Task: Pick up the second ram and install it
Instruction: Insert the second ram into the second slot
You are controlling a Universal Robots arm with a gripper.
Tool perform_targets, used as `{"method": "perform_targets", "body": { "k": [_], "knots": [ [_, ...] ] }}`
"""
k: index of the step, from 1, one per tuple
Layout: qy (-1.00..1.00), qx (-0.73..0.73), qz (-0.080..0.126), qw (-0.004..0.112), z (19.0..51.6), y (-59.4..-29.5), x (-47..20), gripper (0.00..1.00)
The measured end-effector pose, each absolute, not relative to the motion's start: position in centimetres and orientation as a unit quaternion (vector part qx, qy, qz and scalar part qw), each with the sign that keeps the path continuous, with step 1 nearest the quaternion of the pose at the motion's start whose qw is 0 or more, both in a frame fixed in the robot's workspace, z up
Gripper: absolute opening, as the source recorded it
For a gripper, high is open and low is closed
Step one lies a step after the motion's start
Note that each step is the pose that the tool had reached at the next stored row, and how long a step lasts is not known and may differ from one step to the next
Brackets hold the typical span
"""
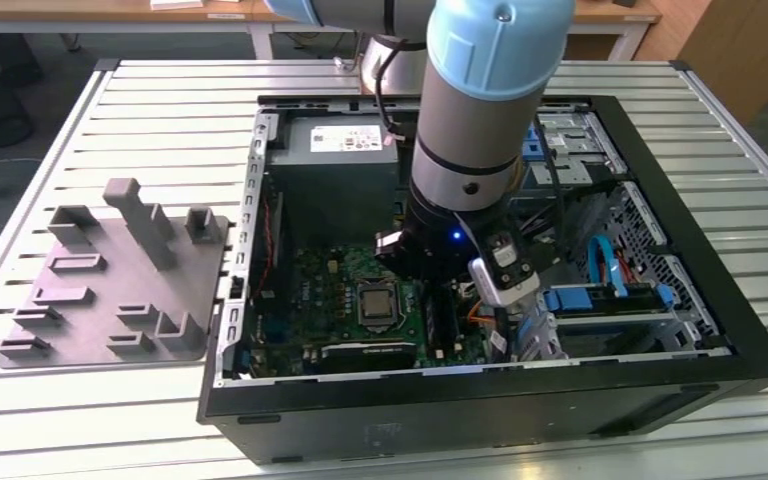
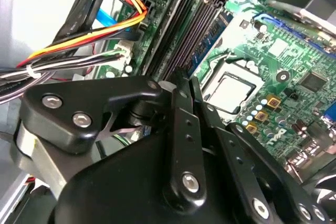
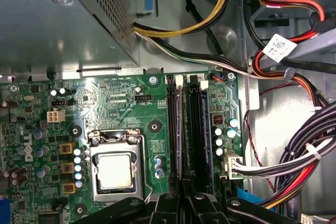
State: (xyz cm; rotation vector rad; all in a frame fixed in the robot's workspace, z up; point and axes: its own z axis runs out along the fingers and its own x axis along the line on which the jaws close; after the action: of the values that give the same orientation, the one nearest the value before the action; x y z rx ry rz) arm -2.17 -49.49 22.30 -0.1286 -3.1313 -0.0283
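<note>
As the black linkage gripper (image 2: 181,77) hung low over the long black memory slots (image 3: 191,129) of the green motherboard (image 3: 121,103), I judged the seating step to be in hand. Pressing would call for a straight, even push. The jaws were drawn together; I could not tell if anything was between them. A thin dark blue-green memory stick (image 2: 212,34), maybe the second ram, stood in a slot just beside.

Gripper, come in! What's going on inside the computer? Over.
Black gripper low over long black memory slots. Thin blue-green ram stick upright among them. Coloured cable bundle alongside, not blocking.
</note>
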Motion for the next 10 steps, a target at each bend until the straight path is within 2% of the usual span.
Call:
{"method": "perform_targets", "body": {
  "k": [10],
  "knots": [
    [-0.999, -0.037, -0.009, 0.004, 22.27, -49.63, -2.09, 0.14]
  ]
}}
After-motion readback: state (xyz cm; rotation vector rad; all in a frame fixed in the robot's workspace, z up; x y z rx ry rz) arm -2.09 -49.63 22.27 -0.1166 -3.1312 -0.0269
